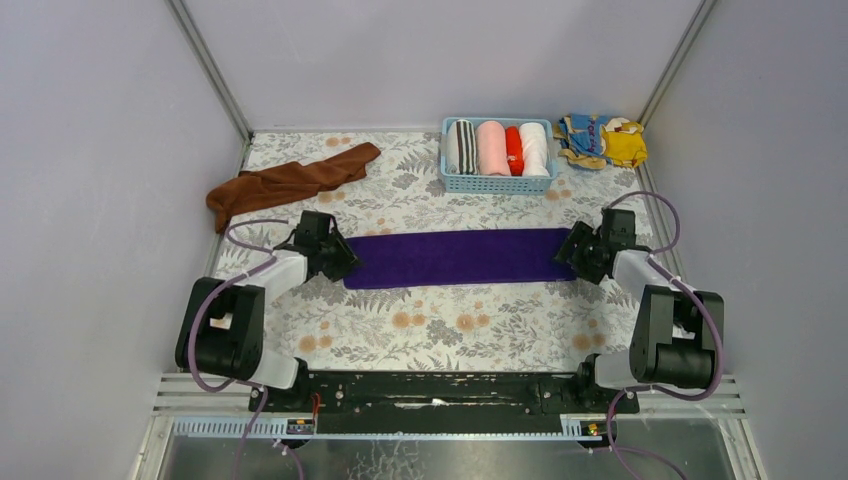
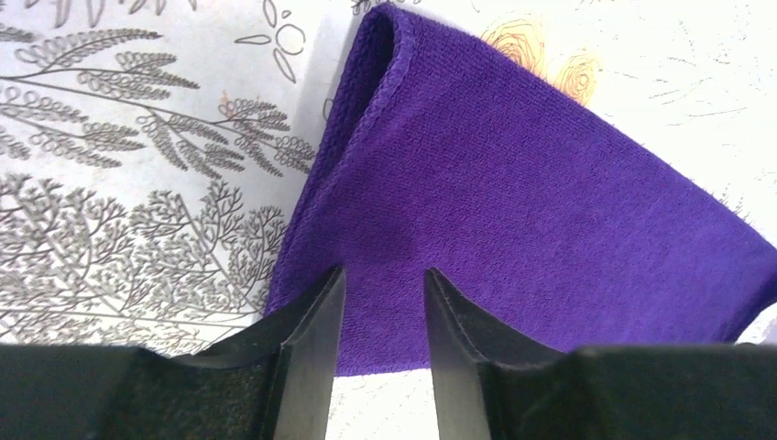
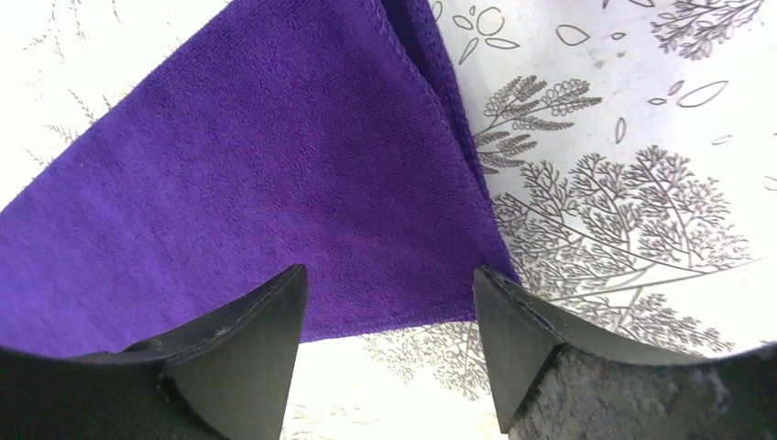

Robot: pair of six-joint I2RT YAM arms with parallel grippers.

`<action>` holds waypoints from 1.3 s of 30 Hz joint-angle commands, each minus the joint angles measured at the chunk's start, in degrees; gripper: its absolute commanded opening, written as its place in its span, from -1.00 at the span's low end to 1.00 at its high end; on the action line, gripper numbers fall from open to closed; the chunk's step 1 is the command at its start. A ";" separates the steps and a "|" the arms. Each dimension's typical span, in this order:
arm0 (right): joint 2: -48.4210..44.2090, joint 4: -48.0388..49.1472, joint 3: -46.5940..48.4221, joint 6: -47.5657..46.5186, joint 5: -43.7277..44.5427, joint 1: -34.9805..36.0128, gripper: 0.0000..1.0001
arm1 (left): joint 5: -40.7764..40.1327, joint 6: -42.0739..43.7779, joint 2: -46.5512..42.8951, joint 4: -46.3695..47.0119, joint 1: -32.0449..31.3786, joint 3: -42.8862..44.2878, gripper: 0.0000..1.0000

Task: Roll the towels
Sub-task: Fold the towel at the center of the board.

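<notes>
The deep purple towel (image 1: 455, 257) lies flat as a long folded strip across the middle of the table. My left gripper (image 1: 340, 258) is over its left end, my right gripper (image 1: 572, 252) over its right end. In the left wrist view the gripper (image 2: 384, 271) is open with a narrow gap, poised over the towel's (image 2: 513, 183) near corner, holding nothing. In the right wrist view the gripper (image 3: 388, 270) is open wider above the towel's (image 3: 275, 165) near edge, one finger near its corner. The rust-brown towel (image 1: 290, 183) lies crumpled at the back left.
A blue basket (image 1: 497, 183) at the back holds striped, pink, red and white rolled towels. A yellow-and-blue patterned cloth (image 1: 603, 140) lies in the back right corner. Grey walls enclose the floral-patterned table (image 1: 450, 330) on three sides.
</notes>
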 commanded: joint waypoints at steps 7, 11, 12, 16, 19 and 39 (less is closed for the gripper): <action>-0.27 -10.53 12.03 -10.26 8.22 -0.12 0.53 | -4.45 9.65 -11.86 -16.55 -0.23 10.90 0.02; 5.80 -14.15 16.31 -14.12 9.64 -0.12 0.43 | -6.74 16.72 -16.62 -21.75 -0.15 15.63 0.27; 7.17 -14.76 17.24 -15.13 9.24 -0.08 0.39 | -7.10 18.16 -17.50 -22.51 -0.15 16.48 0.33; 10.12 -15.77 19.31 -18.16 7.53 -0.12 0.30 | -7.36 22.60 -19.86 -24.48 -0.14 19.05 0.80; 12.38 -17.05 20.88 -19.90 6.26 -0.03 0.23 | -6.68 23.07 -21.02 -24.38 -0.10 18.85 1.00; 27.09 -22.76 22.93 -21.45 11.69 6.04 -0.18 | -11.08 23.34 -23.19 -23.60 -0.74 14.68 1.00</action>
